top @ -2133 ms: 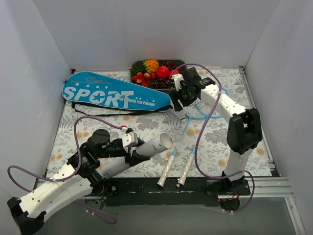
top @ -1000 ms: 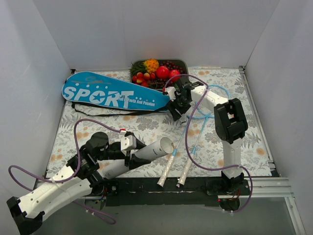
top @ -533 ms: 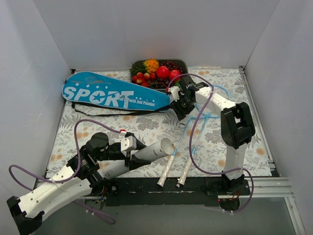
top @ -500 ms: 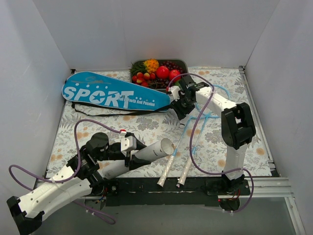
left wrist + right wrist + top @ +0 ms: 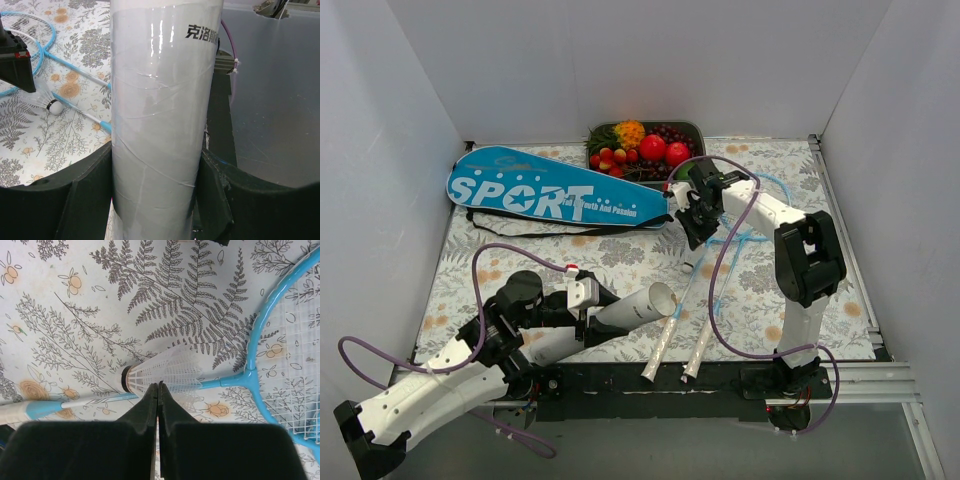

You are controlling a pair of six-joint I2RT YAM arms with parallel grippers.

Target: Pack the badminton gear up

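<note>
A white shuttlecock tube sits between the fingers of my left gripper, its open end pointing at the rackets. In the left wrist view the tube fills the left gripper. Two light-blue rackets lie side by side with white handles near the front edge. My right gripper is low over their shafts. In the right wrist view its tips meet on the near edge of a white shuttlecock, which lies beside a racket head. The blue "SPORT" bag lies at the back left.
A grey tray of colourful fruit stands at the back, just beyond my right gripper. The bag's black strap trails on the floral cloth. White walls close in the left, back and right sides.
My right gripper has dropped over the racket shafts and closed its fingers at the shuttlecock. The left arm and the tube have not moved.
</note>
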